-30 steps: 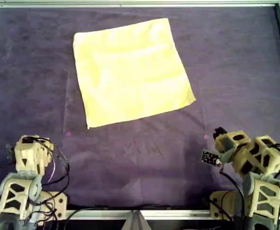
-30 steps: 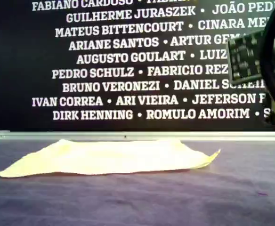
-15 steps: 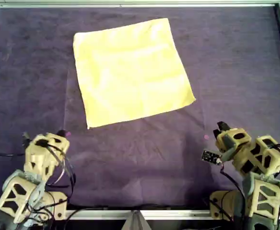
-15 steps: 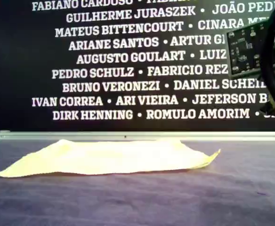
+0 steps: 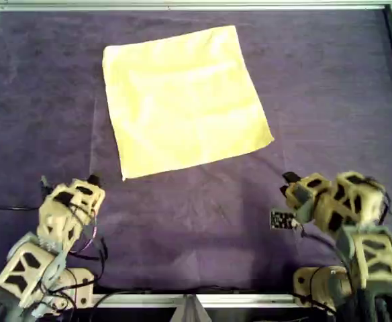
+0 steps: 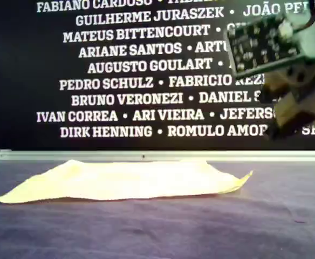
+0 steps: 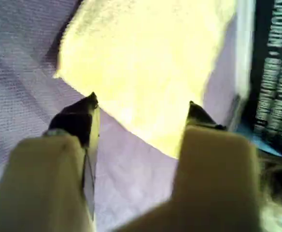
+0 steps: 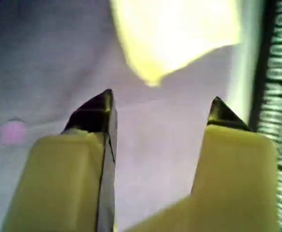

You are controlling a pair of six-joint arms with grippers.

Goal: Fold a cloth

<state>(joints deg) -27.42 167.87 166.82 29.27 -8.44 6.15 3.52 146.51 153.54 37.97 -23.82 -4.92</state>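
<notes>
Overhead view: the cloth (image 5: 186, 100) lies flat and unfolded on the purple table (image 5: 330, 87), toward 12 o'clock. The left gripper (image 7: 141, 107), at 7 o'clock, faces the cloth's near corner with fingers (image 7: 78, 121) spread wide, holding nothing. The right gripper (image 8: 160, 108), at 4 o'clock, likewise has its fingers (image 8: 95, 116) parted and empty. Both are apart from the cloth.

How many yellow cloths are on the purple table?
1. The cloth lies flat and unfolded on the purple table, toward the far side in the overhead view. None seems hidden.
</notes>
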